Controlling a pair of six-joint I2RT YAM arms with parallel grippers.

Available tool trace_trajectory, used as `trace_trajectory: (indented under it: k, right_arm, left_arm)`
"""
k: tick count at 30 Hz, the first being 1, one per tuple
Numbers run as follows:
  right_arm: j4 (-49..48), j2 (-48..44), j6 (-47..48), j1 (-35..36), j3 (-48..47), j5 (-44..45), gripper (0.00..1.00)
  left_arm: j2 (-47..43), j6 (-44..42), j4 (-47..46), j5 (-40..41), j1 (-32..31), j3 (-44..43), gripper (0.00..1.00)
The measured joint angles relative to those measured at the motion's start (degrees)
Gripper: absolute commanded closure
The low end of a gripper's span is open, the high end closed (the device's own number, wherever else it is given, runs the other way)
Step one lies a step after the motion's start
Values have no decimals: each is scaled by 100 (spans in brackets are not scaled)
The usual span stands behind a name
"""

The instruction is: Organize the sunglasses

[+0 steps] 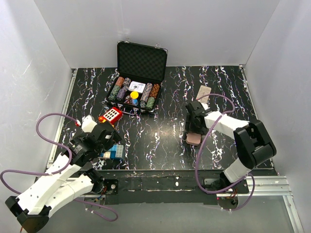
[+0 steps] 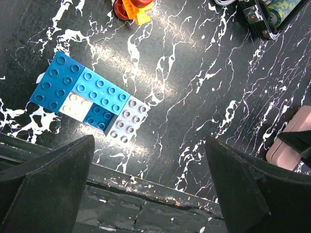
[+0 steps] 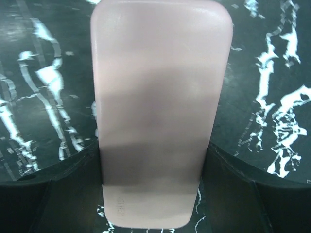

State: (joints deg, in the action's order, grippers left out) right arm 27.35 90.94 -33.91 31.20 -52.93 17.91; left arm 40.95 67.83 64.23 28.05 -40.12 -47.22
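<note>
The right gripper (image 3: 151, 148) has its two black fingers (image 3: 68, 189) pressed on the long sides of a pink case (image 3: 160, 97), one on each side. The left gripper (image 2: 149, 141) has its fingers (image 2: 53, 184) spread wide with nothing between them.

The biggest thing is the black table (image 1: 160, 136) with white marble lines. At the back sits an open black poker chip case (image 1: 142, 58) with rows of chips and a white card. The print on the card is too small to read.

From the top camera, the pink case lies flat on the right side, under the right gripper. Behind that arm is a pale brown oblong thing (image 1: 204, 92). I cannot tell what it is.

The left gripper hangs over some toy bricks (image 2: 87, 97) in blue, white and grey, all stuck together. Near them is a red and yellow toy (image 1: 111, 115).

Only the right wrist camera shows tiny raised letters near one end of the pink case. They are too faint to read. The left wrist camera best shows the round bumps on the bricks.

No view shows the sunglasses, so I cannot tell where they are.
</note>
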Motion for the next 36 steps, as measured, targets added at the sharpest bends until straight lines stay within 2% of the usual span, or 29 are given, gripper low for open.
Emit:
trace_trajectory:
  k: [7,10,17,23,25,27,28,36]
  right_arm:
    - [0,-352,-264,-881,304,-155,50]
    - [2,-505,-256,-1322,317,-149,45]
    - [-37,-444,13,-2275,208,-160,44]
    - [-269,203,289,-2527,-273,-330,40]
    - [-382,378,348,-2588,-354,-501,32]
    - [-400,525,398,-2640,-470,-621,18]
    - [-402,590,417,-2664,-529,-654,16]
    - [-459,350,601,-2673,-625,-798,12]
  left_arm:
    - [63,0,-15,-7,0,2,2]
    - [72,0,-37,-11,0,2,2]
    - [114,-2,-44,-9,0,2,2]
    - [210,-4,-46,-9,0,2,2]
    - [234,-7,-48,-9,0,2,2]
    - [240,-11,-52,-7,0,2,2]
    - [240,-13,-63,-7,0,2,2]
    - [221,-37,-107,-7,0,2,2]
